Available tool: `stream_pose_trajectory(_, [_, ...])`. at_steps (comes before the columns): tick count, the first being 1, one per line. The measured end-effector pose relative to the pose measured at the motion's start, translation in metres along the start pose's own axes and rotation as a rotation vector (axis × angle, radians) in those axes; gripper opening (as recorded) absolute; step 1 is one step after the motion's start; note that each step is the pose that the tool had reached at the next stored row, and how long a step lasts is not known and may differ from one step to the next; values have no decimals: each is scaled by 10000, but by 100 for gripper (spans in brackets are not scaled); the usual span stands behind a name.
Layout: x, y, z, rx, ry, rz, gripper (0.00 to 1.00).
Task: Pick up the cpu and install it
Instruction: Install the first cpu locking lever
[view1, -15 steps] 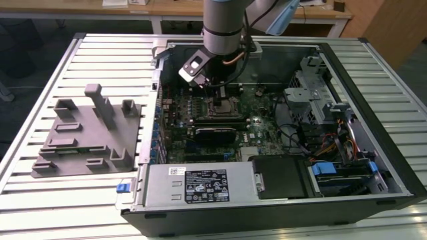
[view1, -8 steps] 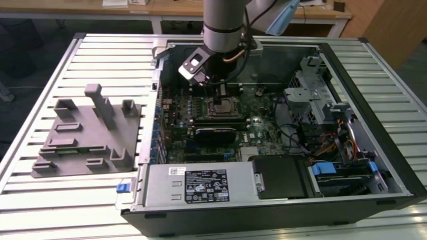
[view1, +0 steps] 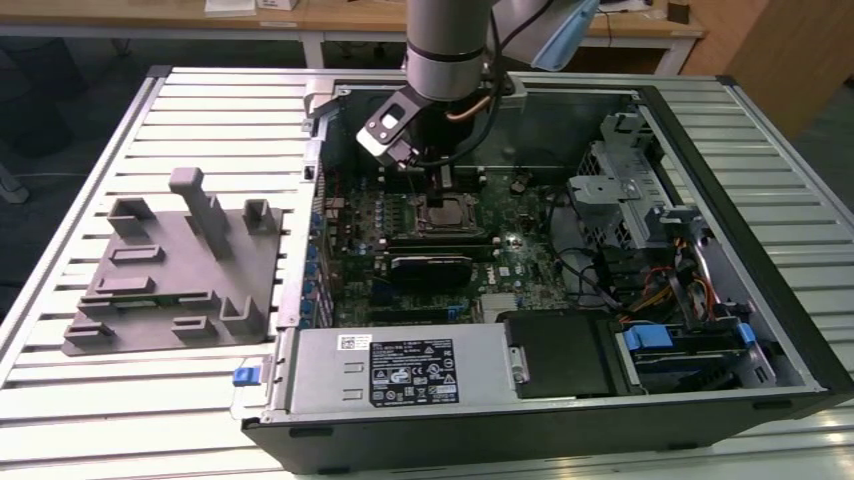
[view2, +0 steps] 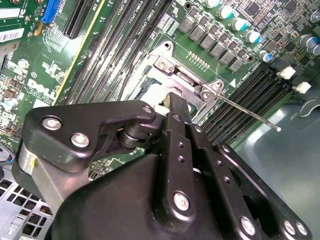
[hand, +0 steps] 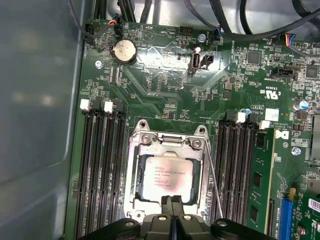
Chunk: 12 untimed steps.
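Green motherboard (hand: 175, 100) bears the square, pale silver cpu (hand: 166, 177).

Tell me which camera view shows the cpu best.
The first wrist view: the cpu lies face-up in its socket, nearly whole, with the fingers over one edge. The exterior view shows it small beneath the gripper. In the second wrist view the gripper hides most of the socket.

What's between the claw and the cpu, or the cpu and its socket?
Nothing visible. The cpu lies flat inside the socket frame, and the claw, tips shut, sits at its edge. The thin lever runs beside the frame, not across the chip.
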<state>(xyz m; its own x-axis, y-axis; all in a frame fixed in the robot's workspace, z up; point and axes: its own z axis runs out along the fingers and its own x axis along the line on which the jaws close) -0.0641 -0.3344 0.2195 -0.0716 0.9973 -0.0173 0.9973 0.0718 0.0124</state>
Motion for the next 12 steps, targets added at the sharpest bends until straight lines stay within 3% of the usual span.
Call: stream_pose_trajectory(12, [0,0,-22,-4,-1,0,11])
